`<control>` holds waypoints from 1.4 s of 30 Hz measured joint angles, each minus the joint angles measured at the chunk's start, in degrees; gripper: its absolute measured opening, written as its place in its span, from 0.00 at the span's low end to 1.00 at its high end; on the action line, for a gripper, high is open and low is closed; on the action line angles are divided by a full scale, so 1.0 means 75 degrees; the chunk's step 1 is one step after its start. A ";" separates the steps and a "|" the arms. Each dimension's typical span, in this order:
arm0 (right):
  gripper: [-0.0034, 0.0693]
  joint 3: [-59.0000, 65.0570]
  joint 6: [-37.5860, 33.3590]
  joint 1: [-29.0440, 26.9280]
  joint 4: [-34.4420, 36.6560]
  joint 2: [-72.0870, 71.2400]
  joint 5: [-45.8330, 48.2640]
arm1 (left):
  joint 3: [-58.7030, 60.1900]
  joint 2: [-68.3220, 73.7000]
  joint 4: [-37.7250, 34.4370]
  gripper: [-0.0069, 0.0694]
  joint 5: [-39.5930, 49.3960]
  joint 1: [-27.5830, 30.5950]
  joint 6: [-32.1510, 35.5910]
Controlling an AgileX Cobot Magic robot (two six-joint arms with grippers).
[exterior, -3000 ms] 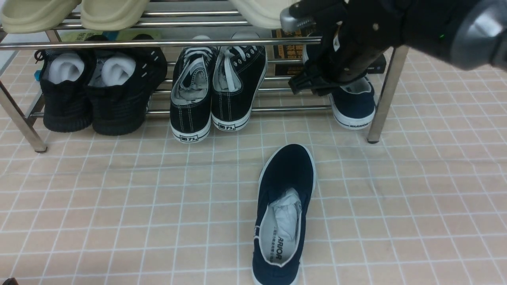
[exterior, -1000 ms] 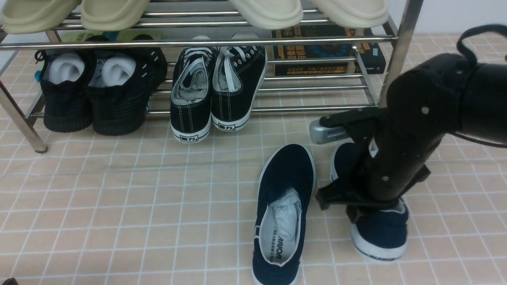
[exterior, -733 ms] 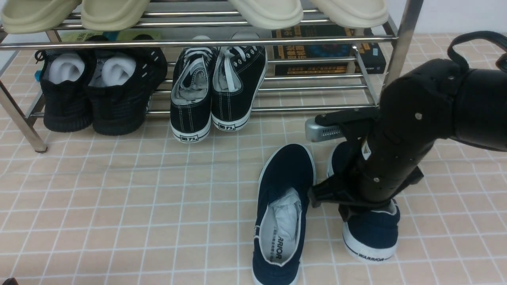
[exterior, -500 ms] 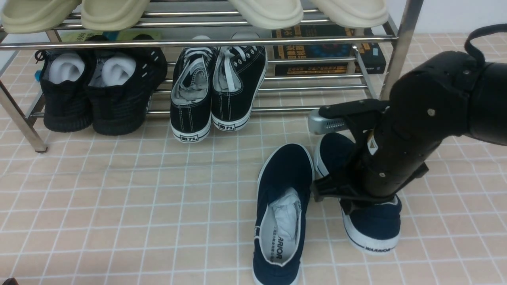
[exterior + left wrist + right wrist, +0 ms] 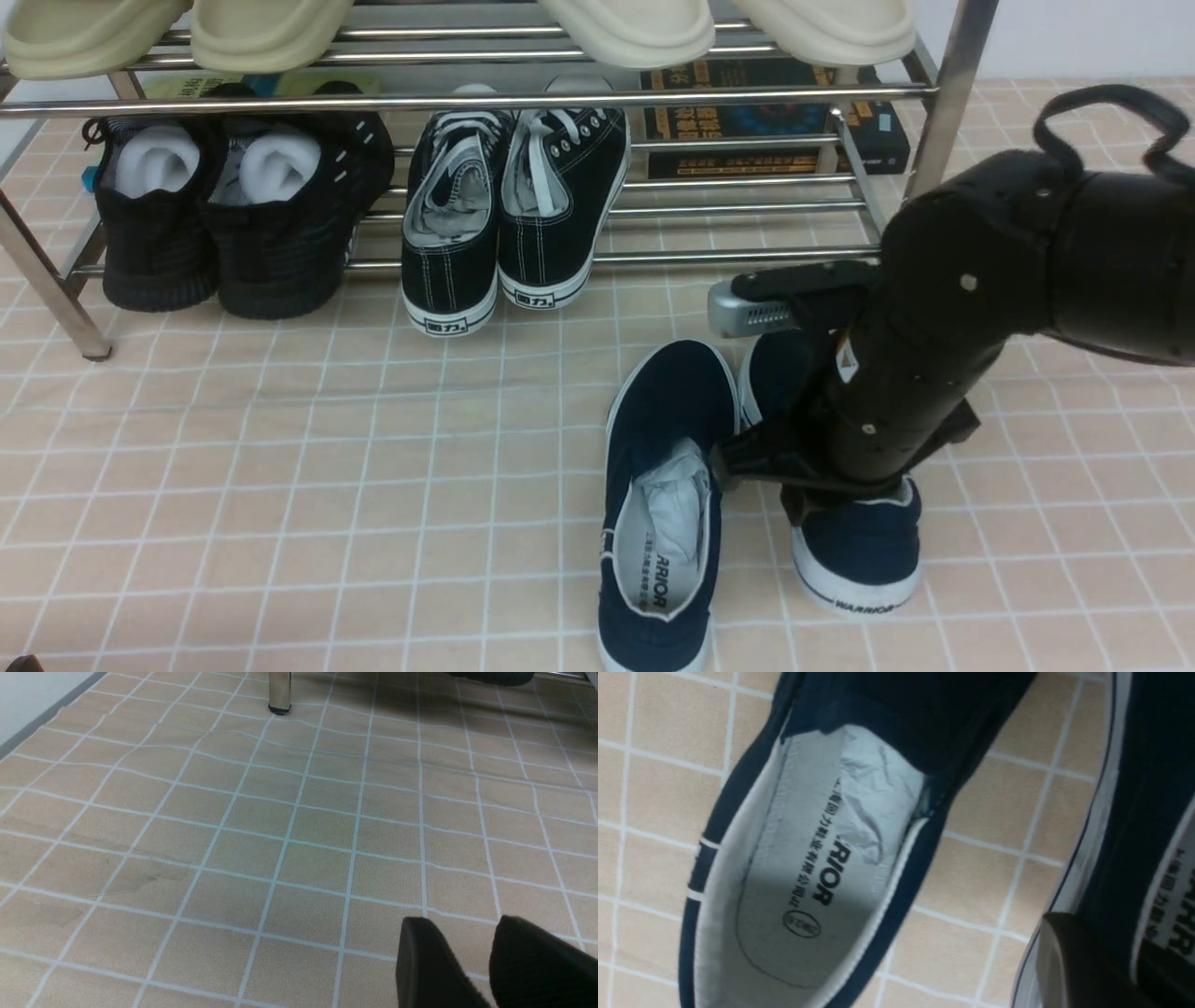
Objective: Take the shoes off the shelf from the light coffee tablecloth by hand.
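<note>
Presently the black right gripper clamps the collar of one navy-blue canvas slip-on, beside its mate on the beige white-gridded tablecloth; a tilted release could tip it onto that mate.

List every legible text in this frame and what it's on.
"WARRIOR": heel of right navy slip-on.
"RRIOR", start hidden by paper: insole of left navy slip-on.
"回力": heel tags of black lace-up sneakers.
Unreadable: dark box behind shelf; Chinese line and oval stamp on that insole.
</note>
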 joint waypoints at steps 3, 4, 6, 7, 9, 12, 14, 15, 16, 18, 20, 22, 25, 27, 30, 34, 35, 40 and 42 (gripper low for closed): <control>0.10 0.0000 0.0000 0.0000 0.0141 0.0078 -0.0094 | 0.0000 0.0000 0.0000 0.40 0.0000 0.0000 0.0000; 0.11 0.0000 0.0000 0.0000 0.0207 0.0108 -0.0128 | 0.0000 0.0000 0.0000 0.40 0.0000 0.0000 0.0000; 0.14 0.0000 0.0000 0.0000 0.0353 0.0151 -0.0182 | 0.0000 0.0000 0.0000 0.40 0.0000 0.0000 0.0000; 0.17 0.0000 0.0000 0.0000 0.0455 0.0171 -0.0242 | 0.0000 0.0000 0.0000 0.40 0.0000 0.0000 0.0000; 0.21 0.0000 0.0000 0.0000 0.0605 0.0180 -0.0325 | 0.0000 0.0000 0.0000 0.40 0.0000 0.0000 0.0000; 0.33 -0.0024 -0.0119 0.0000 0.0864 0.0180 -0.0349 | 0.0000 0.0000 0.0000 0.40 0.0000 0.0000 0.0000; 0.40 -0.0164 -0.0175 0.0000 0.0982 0.0180 -0.0202 | 0.0000 0.0000 0.0000 0.40 0.0000 0.0000 0.0000; 0.42 -0.0186 -0.0176 0.0000 0.1000 0.0180 -0.0143 | 0.0000 0.0000 0.0000 0.40 0.0000 0.0000 0.0000; 0.47 -0.0432 -0.0223 0.0000 0.1036 0.0180 0.0121 | 0.0000 0.0000 0.0000 0.40 0.0000 0.0000 0.0000; 0.51 -0.0839 -0.0565 0.0000 0.1078 0.0165 0.0641 | 0.0000 0.0000 0.0000 0.40 0.0000 0.0000 0.0000; 0.49 -0.1171 -0.1092 0.0000 0.1094 0.0119 0.1164 | 0.0000 0.0000 0.0000 0.40 0.0000 0.0000 0.0000; 0.42 -0.1697 -0.1665 0.0000 0.1142 0.0024 0.1874 | 0.0000 0.0000 0.0000 0.40 0.0000 0.0000 0.0000; 0.23 -0.2401 -0.2147 0.0000 0.1133 -0.0217 0.2412 | 0.0000 0.0000 0.0000 0.40 0.0000 0.0000 0.0000; 0.11 -0.2634 -0.2281 0.0000 0.1059 -0.0493 0.2457 | 0.0000 0.0000 0.0000 0.40 0.0000 0.0000 0.0000; 0.03 -0.2682 -0.2330 0.0000 0.0729 -0.1207 0.2558 | 0.0000 0.0000 0.0000 0.40 0.0000 0.0000 0.0000; 0.03 -0.2682 -0.2355 0.0000 0.0291 -0.2470 0.2670 | 0.0000 0.0000 0.0000 0.40 0.0000 0.0000 0.0000; 0.03 -0.2682 -0.2363 0.0000 0.0228 -0.2749 0.2690 | 0.0000 0.0000 0.0000 0.40 0.0000 0.0000 0.0000; 0.03 -0.2434 -0.2380 0.0000 0.0003 -0.4481 0.2721 | 0.0000 0.0000 0.0000 0.40 0.0000 0.0000 0.0000; 0.03 -0.2105 -0.2380 0.0000 -0.0053 -0.5243 0.2740 | 0.0000 0.0000 0.0000 0.40 0.0000 0.0000 0.0000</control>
